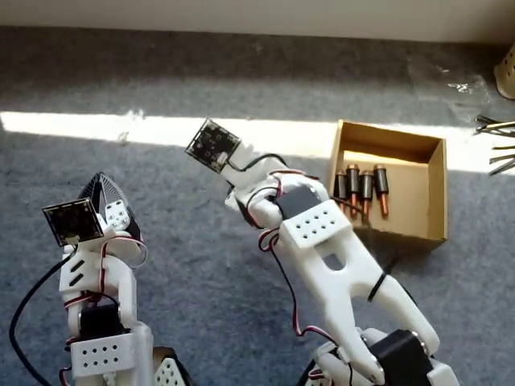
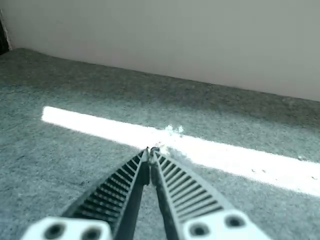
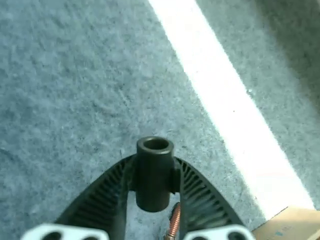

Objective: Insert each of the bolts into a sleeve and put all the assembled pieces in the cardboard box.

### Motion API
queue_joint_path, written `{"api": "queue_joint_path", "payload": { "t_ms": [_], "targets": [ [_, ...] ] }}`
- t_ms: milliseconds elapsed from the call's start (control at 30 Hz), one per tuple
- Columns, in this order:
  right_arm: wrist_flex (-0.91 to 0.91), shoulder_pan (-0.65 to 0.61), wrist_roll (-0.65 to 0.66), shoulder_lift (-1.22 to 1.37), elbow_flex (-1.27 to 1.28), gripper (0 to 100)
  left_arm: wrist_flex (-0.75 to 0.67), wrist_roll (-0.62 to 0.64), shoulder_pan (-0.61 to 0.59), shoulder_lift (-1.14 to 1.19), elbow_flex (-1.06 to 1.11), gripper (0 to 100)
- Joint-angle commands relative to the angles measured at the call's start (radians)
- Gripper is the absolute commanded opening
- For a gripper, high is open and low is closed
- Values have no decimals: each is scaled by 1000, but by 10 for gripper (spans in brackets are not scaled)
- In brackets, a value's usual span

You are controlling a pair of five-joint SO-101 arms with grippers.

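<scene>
My right gripper (image 3: 155,162) is shut on a dark sleeve (image 3: 154,180) held upright over the grey carpet, with a copper bolt (image 3: 172,226) lying below it. A corner of the cardboard box (image 3: 289,226) lies nearby. In the high view the right arm (image 1: 322,229) stands just left of the cardboard box (image 1: 434,193), which holds several assembled pieces (image 1: 362,186) lying side by side. My left gripper (image 2: 150,151) is shut with nothing in it, raised over the carpet at the near left (image 1: 103,191).
A bright strip of sunlight (image 1: 121,129) crosses the carpet behind both arms. Loose metal rods (image 1: 499,145) lie at the right edge beyond the box. A pale object (image 1: 507,72) sits at the far right corner.
</scene>
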Motion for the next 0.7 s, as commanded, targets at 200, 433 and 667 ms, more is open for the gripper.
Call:
{"api": "queue_joint_path", "payload": {
  "t_ms": [200, 433, 667],
  "targets": [
    [-13, -12, -49, -243, -61, 5, -23, 2, -5, -15, 5, 27],
    [-8, -7, -155, -426, 73, 5, -20, 5, -5, -13, 5, 28],
    [-8, -1, -203, -576, 206, 5, -18, 2, 38, -13, 5, 24]
  ]
}}
